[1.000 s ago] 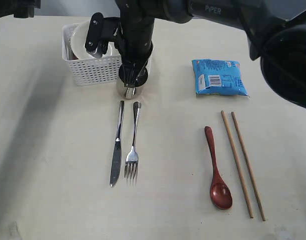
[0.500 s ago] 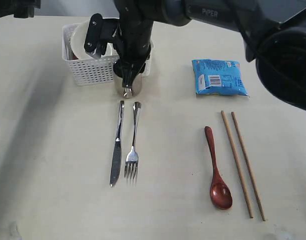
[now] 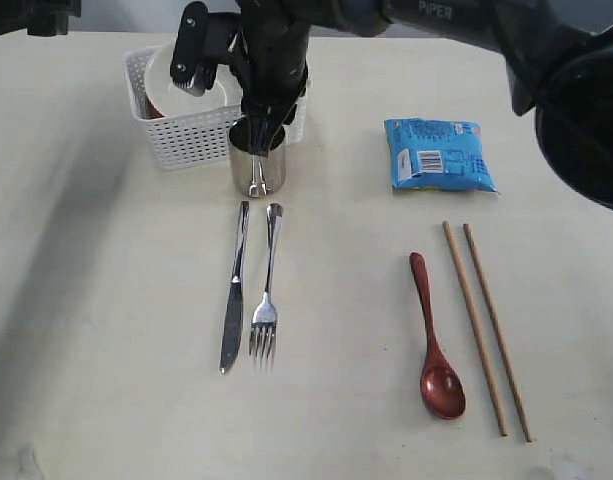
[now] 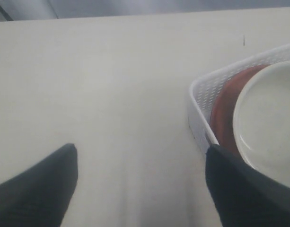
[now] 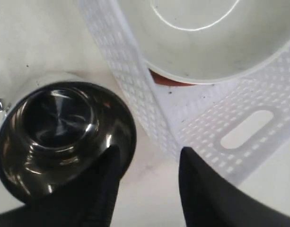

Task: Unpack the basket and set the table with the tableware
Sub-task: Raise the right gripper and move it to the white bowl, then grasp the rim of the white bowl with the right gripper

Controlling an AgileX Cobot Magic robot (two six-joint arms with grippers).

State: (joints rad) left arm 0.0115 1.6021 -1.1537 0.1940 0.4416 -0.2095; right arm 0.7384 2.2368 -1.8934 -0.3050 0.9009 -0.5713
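The steel cup (image 3: 257, 166) (image 5: 59, 127) stands upright on the table (image 3: 106, 300), close against the white basket (image 3: 186, 140) (image 5: 206, 123). My right gripper (image 3: 261, 128) (image 5: 149, 158) hovers just above it, open. One finger is over the cup's rim, the other over the gap beside the basket. The cream bowl (image 3: 164, 78) (image 4: 272, 113) (image 5: 206, 38) and the reddish-brown plate (image 4: 225, 104) (image 5: 168, 79) lie in the basket (image 4: 201, 90). Knife (image 3: 233, 300), fork (image 3: 266, 300), red spoon (image 3: 436, 345) and chopsticks (image 3: 486, 325) lie on the table. My left gripper (image 4: 140, 156) is open over bare table beside the basket.
A blue snack packet (image 3: 438, 153) lies to the right of the basket, above the chopsticks. The right arm's dark body reaches in from the top right over the basket and cup.
My right gripper has opened, let go of the steel cup and risen a little. The cup stays upright by the basket. The left gripper has not moved.
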